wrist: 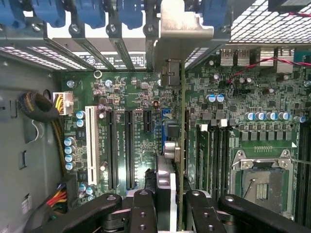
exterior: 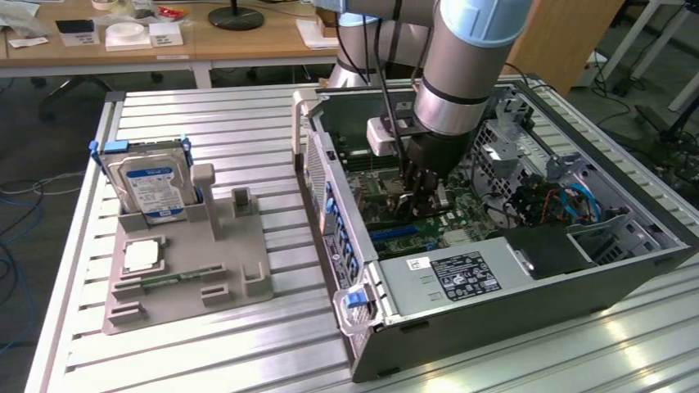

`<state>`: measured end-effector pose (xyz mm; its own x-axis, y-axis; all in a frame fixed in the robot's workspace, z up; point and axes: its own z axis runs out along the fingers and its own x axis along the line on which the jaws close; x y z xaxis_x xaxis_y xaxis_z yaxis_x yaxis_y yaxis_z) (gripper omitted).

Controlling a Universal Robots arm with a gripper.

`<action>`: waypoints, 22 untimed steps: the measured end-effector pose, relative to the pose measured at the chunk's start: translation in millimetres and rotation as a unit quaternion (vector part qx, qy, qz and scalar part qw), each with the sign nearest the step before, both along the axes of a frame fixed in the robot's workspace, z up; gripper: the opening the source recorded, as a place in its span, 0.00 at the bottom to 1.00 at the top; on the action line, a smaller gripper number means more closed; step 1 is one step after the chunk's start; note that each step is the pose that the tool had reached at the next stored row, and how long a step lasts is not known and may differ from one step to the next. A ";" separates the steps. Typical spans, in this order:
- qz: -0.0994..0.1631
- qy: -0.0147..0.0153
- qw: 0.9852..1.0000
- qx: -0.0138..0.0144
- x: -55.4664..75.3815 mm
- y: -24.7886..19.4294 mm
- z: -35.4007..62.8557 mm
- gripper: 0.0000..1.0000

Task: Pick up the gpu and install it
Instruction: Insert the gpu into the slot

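- One gripper [exterior: 424,195] on the arm reaches down into the open computer case [exterior: 525,315], low over the motherboard [wrist: 136,87].
- Its two black fingers [wrist: 142,211] are closed narrowly on the gpu [wrist: 179,145], one on each face of the card.
- From the wrist view the gpu stands edge-on, running straight away from the fingers across the board.
- At the card's far end from the gripper, its metal bracket [wrist: 182,29] meets the case's rear wall, among the blue latches [wrist: 131,12].
- Whether the card's edge sits in a slot cannot be told.
- Black expansion slots [wrist: 129,145] and a white slot [wrist: 90,145] lie to one side of the held card; the CPU socket [wrist: 260,182] lies to the other.
- Well away from the gripper, outside the case, a hard drive [exterior: 153,184] stands upright in a grey holder [exterior: 186,270] on the slatted table [exterior: 218,123].
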<state>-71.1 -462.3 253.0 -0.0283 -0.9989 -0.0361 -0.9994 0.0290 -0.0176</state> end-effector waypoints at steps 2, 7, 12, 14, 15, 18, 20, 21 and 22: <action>0.000 0.000 1.000 0.000 -1.1 -0.1 -1.1 0.28; 0.000 0.000 1.000 0.000 -1.3 -1.2 -5.4 0.28; 0.000 0.000 1.000 0.000 -3.4 -1.3 -8.0 0.28; 0.000 0.000 1.000 0.000 -3.6 -1.3 -9.4 0.28; 0.000 0.000 1.000 0.000 -3.7 -1.4 -10.0 0.28; 0.000 0.000 1.000 0.000 -4.9 -1.4 -11.3 0.28; 0.000 0.000 1.000 0.000 -6.4 -1.3 -12.3 0.28; 0.000 0.000 1.000 0.000 -6.6 -1.3 -12.9 0.28; 0.000 0.000 1.000 0.000 -6.6 -1.3 -13.5 0.28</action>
<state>-77.7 -463.6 239.4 -0.0282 -0.9989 -0.0362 -0.9994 0.0288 -0.0176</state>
